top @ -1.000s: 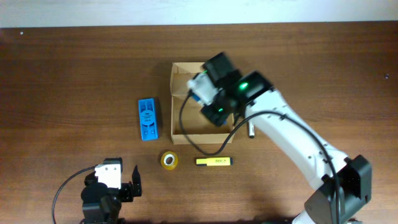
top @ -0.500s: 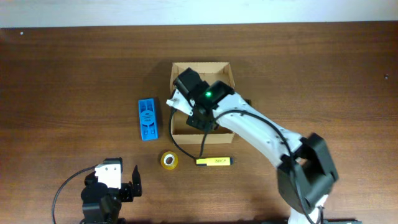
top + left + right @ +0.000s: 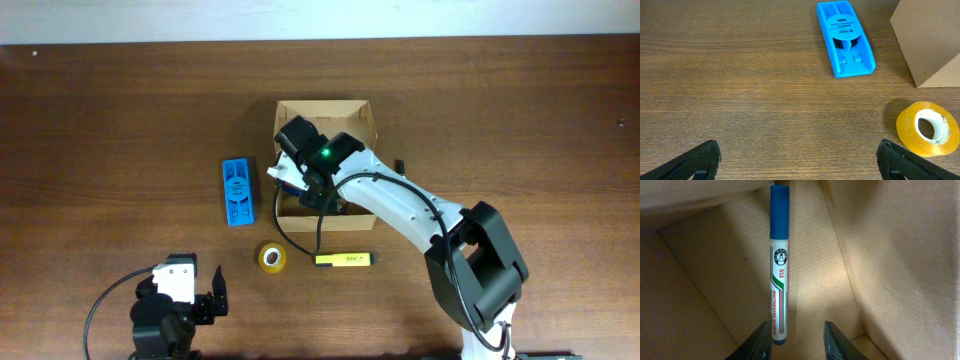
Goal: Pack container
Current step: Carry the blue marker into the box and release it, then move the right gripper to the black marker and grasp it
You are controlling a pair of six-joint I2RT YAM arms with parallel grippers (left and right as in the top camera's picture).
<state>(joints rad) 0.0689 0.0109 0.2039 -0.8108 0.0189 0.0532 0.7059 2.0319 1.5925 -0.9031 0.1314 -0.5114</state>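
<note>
The container [image 3: 325, 106] is an open tan cardboard box at the table's middle; its outer corner shows in the left wrist view [image 3: 935, 40]. My right gripper [image 3: 303, 188] reaches down into its left part. In the right wrist view the jaws [image 3: 797, 332] are open above the box floor [image 3: 840, 295]. A blue-capped whiteboard marker [image 3: 779, 270] lies on that floor, its lower end next to the left finger. My left gripper [image 3: 182, 305] sits at the table's front left, open and empty [image 3: 800, 160].
A flat blue plastic object [image 3: 237, 192] [image 3: 845, 37] lies left of the box. A yellow tape roll [image 3: 271, 258] [image 3: 928, 128] and a yellow highlighter [image 3: 344, 260] lie in front of the box.
My right arm has swung from the box's right side to its left part and reached into it. The left arm has not moved.
</note>
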